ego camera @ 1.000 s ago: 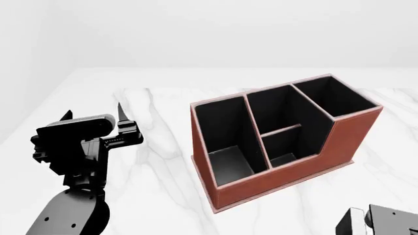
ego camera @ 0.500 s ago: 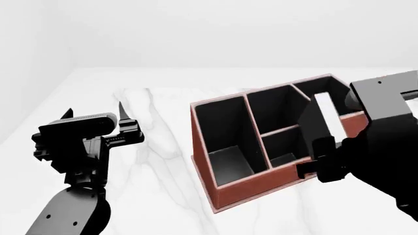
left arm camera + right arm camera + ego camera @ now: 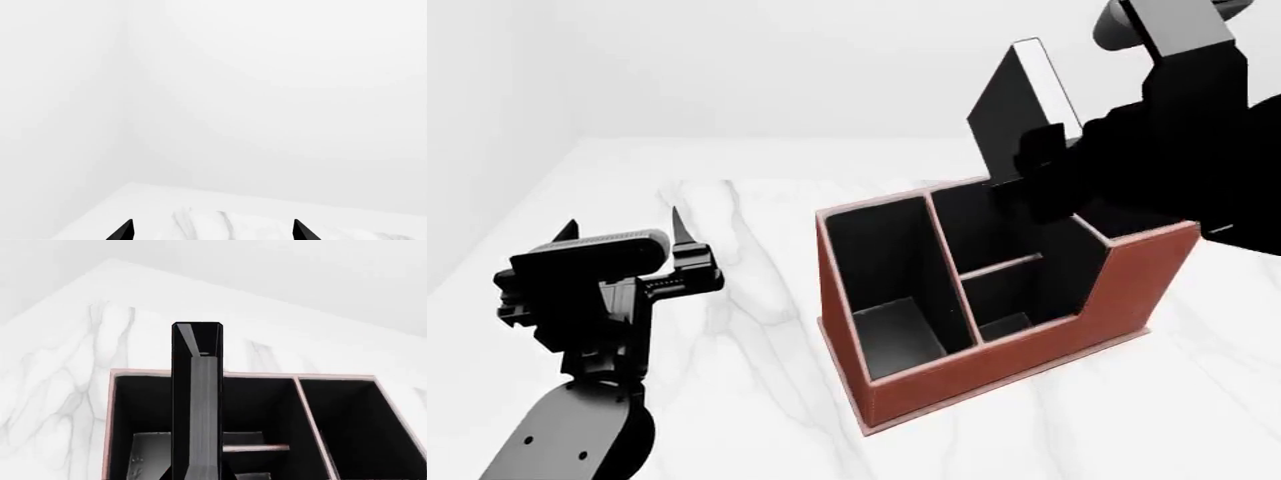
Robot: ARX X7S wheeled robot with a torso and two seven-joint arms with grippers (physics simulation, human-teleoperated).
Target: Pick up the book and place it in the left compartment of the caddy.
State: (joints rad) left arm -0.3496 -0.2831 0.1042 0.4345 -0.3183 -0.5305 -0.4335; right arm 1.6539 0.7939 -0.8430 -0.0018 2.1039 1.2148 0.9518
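Left wrist view: only two dark tips of the left claw [image 3: 212,231] at the bottom edge, spread apart with nothing between them; beyond is white marbled surface [image 3: 267,220] and blank wall. No task object here.

Head view: the right claw [image 3: 1044,150] has swung from lower right up into the upper right of the frame within the last second, and is now clamped on the book [image 3: 1024,100], which is held upright and tilted, white page edge showing, above the caddy [image 3: 1001,330]. A half second ago it sat lower, in front of the tall end. The left compartment [image 3: 881,290] at centre frame is vacant. The left arm at lower left has not moved.

Right wrist view: book [image 3: 197,400] seen edge-on, hanging over the caddy [image 3: 200,374]. The book is lifted; it likely needs shifting toward frame left, then lowering.
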